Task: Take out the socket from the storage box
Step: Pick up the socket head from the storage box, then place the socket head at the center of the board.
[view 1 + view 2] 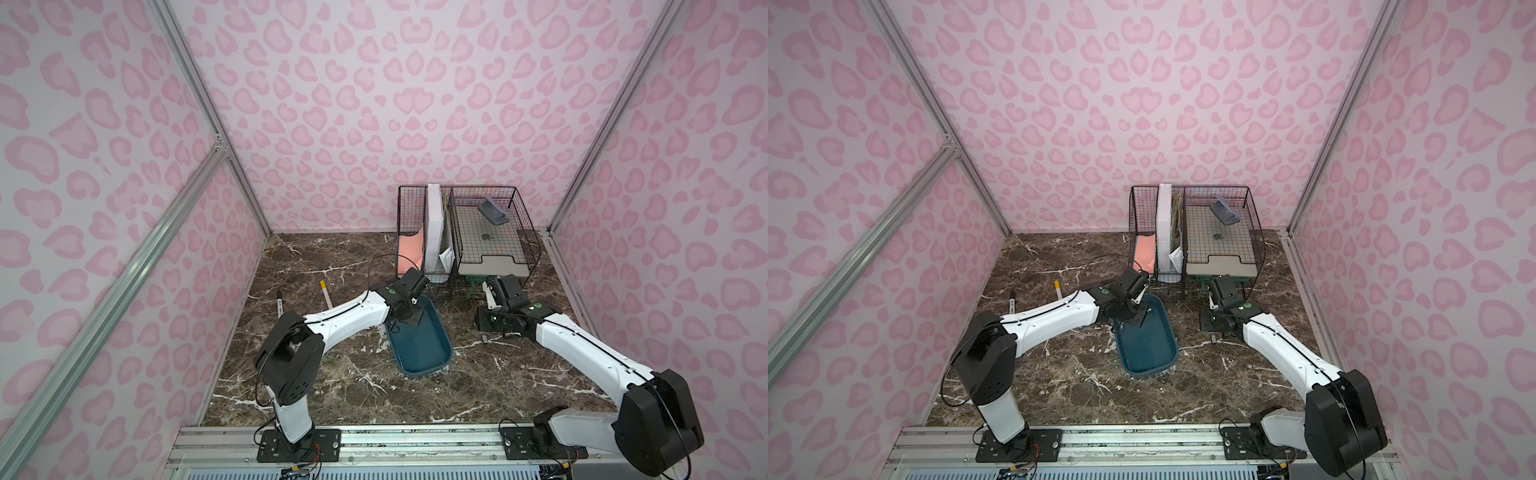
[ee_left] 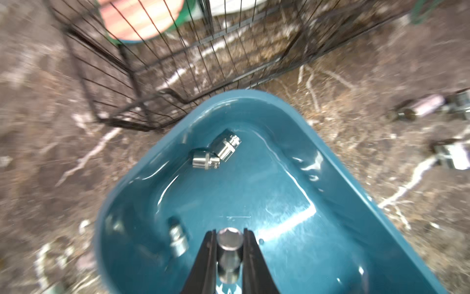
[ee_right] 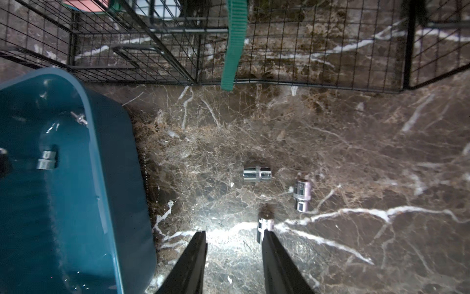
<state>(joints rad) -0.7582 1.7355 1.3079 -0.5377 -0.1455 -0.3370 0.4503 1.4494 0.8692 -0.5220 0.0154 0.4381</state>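
L gripper [image 2: 230, 235] is clamped narrow on one chrome socket [image 2: 229, 245]. The jaws press both its sides and its hex opening points away from the wrist. The held socket sits inside the outline of the storage box [image 2: 318, 183], over the teal floor. Can't tell if it's clear of that floor.

Three more lie loose in the box: two touching sockets [image 2: 205, 159] near the rounded end by the wire basket [image 2: 178, 63], and a fourth socket [image 2: 178, 240] just beside a L gripper finger.

In both top views the box [image 1: 428, 353] [image 1: 1150, 349] lies approx. centre frame, a bit below mid-height, long axis tilted. The L gripper is over its upper-left end. The basket [image 1: 490, 232] stands above and right of the box, against the back wall. Can't tell whether box and basket touch.

R gripper [image 3: 234, 233]: jaws part-open, nothing between them, over bare tabletop [image 3: 356, 152] near the box's outer wall. In the top views it's right of the box and below the basket.

Three sockets lie on the tabletop outside the box. A near socket [image 3: 264, 225] is at one finger's tip, outside the gap. A lying socket [image 3: 256, 174] and a far socket [image 3: 302, 194] are apart from the gripper. One shows as a small speck [image 1: 485, 340] in a top view.

Two pens [image 1: 325, 293] lie left of centre, well apart from the box.
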